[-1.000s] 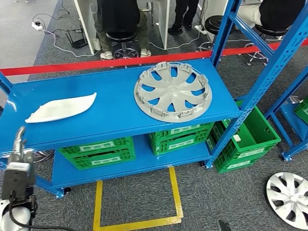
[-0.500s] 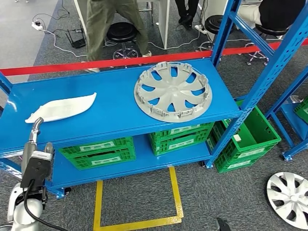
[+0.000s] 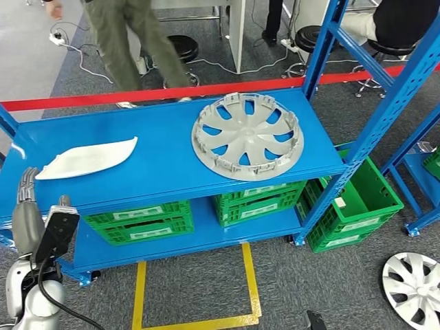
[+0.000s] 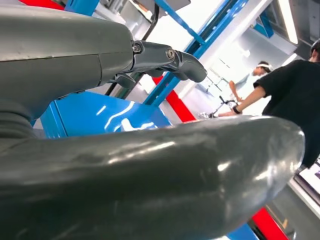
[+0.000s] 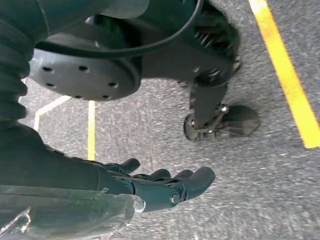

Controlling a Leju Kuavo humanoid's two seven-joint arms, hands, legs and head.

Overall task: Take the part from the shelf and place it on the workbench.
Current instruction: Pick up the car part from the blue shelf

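A long white curved part lies on the left of the blue shelf's top board. A silver wheel cover lies on the right of the same board. My left hand is raised just in front of the shelf's left front edge, below and left of the white part, its fingers apart and holding nothing. The blue shelf shows past its thick thumb. My right hand hangs over the grey floor with straight, empty fingers.
Green crates stand on the lower shelf board and beside it at the right. Blue uprights rise at the right. Another wheel cover lies on the floor. A person walks behind the red tape. Yellow lines mark the floor.
My left arm has risen toward the shelf's front edge and the hand has turned. A person behind the shelf stood up and walked left.
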